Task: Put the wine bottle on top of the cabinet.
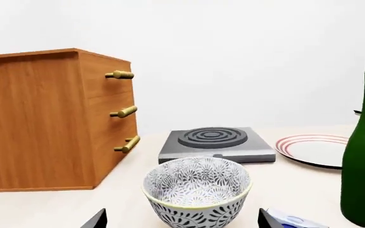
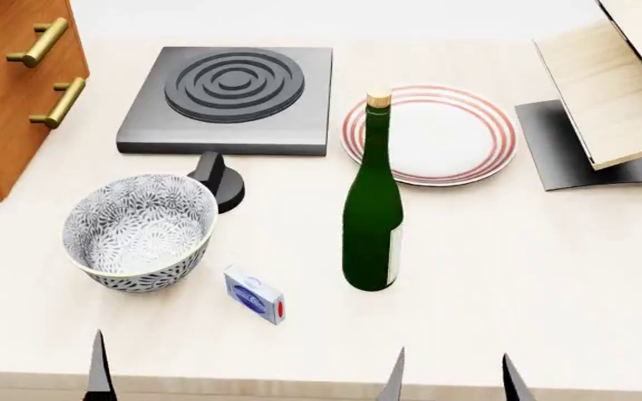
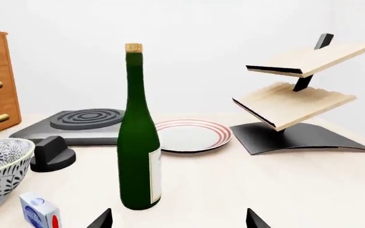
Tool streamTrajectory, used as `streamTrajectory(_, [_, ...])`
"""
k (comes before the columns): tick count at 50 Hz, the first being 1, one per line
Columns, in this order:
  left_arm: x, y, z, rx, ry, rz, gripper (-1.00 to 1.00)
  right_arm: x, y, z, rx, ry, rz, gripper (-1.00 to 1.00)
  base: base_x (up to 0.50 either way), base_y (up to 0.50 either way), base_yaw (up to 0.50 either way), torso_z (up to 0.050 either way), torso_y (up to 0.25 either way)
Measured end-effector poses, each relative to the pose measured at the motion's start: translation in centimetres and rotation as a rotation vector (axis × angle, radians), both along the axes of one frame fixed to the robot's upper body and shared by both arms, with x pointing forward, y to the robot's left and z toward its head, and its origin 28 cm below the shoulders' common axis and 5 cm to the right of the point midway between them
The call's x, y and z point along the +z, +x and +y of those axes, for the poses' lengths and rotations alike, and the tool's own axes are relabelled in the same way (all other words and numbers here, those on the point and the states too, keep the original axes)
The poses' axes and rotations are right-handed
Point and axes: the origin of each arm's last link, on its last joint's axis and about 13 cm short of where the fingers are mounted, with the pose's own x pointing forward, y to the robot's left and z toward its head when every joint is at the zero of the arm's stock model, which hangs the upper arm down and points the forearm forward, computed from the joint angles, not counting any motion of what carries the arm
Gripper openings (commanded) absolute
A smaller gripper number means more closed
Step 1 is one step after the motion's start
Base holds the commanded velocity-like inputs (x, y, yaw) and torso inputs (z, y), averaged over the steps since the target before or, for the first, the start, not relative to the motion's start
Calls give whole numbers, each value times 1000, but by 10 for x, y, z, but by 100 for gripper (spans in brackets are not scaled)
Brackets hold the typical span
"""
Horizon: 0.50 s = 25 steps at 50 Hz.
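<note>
Reddish-brown wood-grain cabinet with brass bar handles is seen at upper left of the head frame, its top out of view there. Left gripper sits at lower left, fingers spread, nothing held. Patterned grey-white ceramic bowl stands centre-left, black knob-shaped object just behind it, grey hotplate with concentric rings at upper centre. Small blue-white box lies near the bowl. Tall dark green glass wine bottle with tan cork stands upright on the table at centre, untouched, red-rimmed white plate behind it. Right gripper is spread wide at lower right, empty, off to the right of the bottle. Pale wood slanted rack is at upper right.

Risks: bottle tipped by a finger during approach; bowl clipped in transfer; slip if grasped low.
</note>
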Motion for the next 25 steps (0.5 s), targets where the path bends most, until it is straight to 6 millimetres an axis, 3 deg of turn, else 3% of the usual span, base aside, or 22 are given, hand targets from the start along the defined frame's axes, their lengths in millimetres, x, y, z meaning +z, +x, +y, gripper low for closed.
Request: streamTrajectory(25, [89, -22, -9, -44, 29, -258, 100, 87, -20, 6, 58, 45, -233, 100, 0, 0, 0, 0, 0])
